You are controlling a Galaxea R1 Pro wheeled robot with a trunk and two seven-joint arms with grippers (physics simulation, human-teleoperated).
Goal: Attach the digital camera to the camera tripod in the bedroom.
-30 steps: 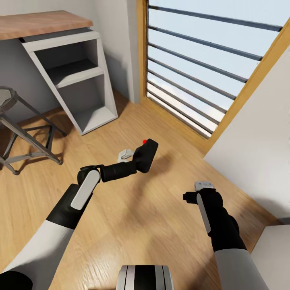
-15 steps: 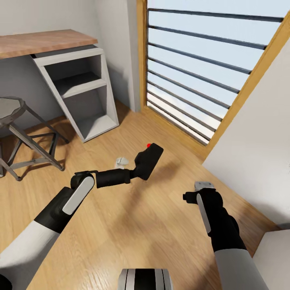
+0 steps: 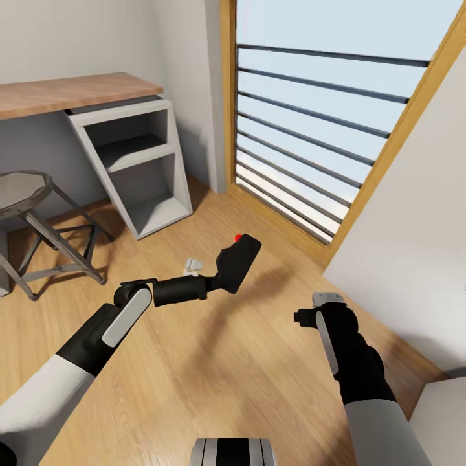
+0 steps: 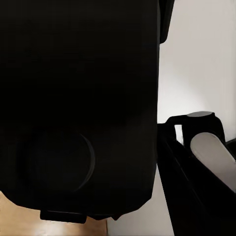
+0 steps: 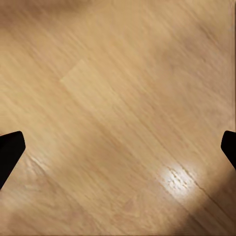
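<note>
The tripod is not in sight, so the job now is carrying: I would keep the digital camera (image 3: pixel 234 262) level, its red button (image 3: pixel 238 237) up, and clear of the desk (image 3: pixel 123 162) while the base turns. The left gripper (image 3: pixel 217 275) is clamped on it, forearm stretched forward above the floor (image 3: pixel 213 382), right of the desk. The right gripper (image 5: pixel 118 147), fingers spread and empty, points down, farther right.

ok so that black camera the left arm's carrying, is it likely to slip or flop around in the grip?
The digital camera looks like a rigid, chunky block, so it probably won't flex. It sticks out past the left gripper at a tilt, so it might pivot if jolted. Its faces look smooth in the left wrist view, so perhaps slippery.
</note>
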